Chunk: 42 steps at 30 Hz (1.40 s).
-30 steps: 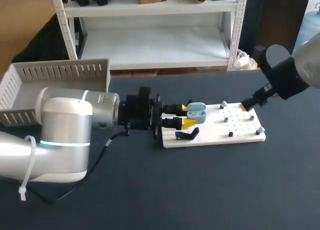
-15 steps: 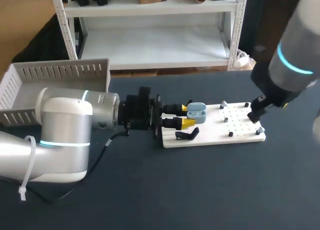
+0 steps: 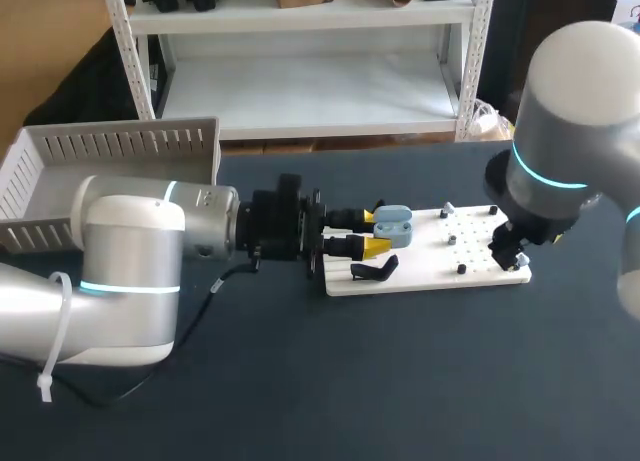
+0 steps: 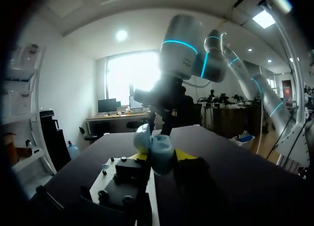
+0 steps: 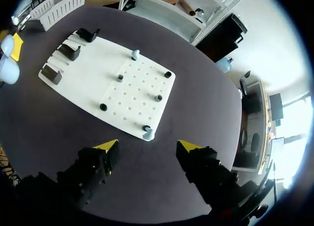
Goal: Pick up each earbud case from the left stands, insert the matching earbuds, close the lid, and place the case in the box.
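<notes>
A light blue earbud case [image 3: 392,224] with its lid up is held just above the left end of the white board [image 3: 480,274], with my left gripper [image 3: 374,231] shut on it. In the left wrist view the case [image 4: 158,150] sits between that gripper's [image 4: 161,156] yellow tips. My right gripper [image 5: 148,146] hangs open above the board's [image 5: 88,69] near right corner, and a pale blue earbud [image 5: 148,134] stands on a peg just ahead of it. A second earbud [image 5: 136,54] stands at the far side. In the head view the right gripper [image 3: 506,251] covers the board's right end.
A slatted grey box [image 3: 120,146] stands at the back left of the table. Three black stands [image 5: 70,52] line the board's left end, and one black stand [image 3: 375,269] lies under the case. Several black pegs [image 5: 158,97] dot the board.
My right arm has swung in from the far right and come down over the board's right front corner. The left arm and the case have not moved.
</notes>
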Motion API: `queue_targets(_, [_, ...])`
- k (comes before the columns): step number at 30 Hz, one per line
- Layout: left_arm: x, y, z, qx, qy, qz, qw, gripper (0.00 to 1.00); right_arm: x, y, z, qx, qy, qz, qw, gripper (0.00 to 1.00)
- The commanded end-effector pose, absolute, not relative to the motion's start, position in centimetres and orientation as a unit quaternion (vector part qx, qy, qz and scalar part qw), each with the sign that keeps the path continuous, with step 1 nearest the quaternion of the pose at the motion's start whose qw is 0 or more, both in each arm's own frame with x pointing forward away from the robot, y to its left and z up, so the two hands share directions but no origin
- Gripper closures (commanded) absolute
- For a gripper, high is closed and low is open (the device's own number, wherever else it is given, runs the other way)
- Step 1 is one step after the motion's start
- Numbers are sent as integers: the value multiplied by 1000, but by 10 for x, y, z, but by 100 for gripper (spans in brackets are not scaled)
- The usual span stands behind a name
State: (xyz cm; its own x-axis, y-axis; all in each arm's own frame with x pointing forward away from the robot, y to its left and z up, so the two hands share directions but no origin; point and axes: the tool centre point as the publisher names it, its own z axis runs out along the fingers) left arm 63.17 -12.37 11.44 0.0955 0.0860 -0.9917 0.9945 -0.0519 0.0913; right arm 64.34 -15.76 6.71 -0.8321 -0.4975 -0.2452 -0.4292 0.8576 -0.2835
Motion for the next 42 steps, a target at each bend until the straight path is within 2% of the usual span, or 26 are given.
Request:
queue_targets(1, [632,-123,113,556,484,-466,489,100,639,-163,64,-250,949,-93,166,33])
queue_targets(4, [632,-123,113,556,484,-466,489,100,638,-160,63,-255,948,-80,170,43])
queue_targets(5, [632,-123,113,556,484,-466,489,100,638,-160,62,-257,948,-80,172,53])
queue_targets(7, [632,-123,113,556,484,-466,489,100,638,-158,60,-256,949,-73,171,56])
queue_targets(27, [632,-123,113,556,484,-466,489,100,648,-157,44,-265,953,-41,144,56])
queue_targets(42, [632,-123,113,556,484,-466,489,100,657,-163,34,-257,956,-28,137,59])
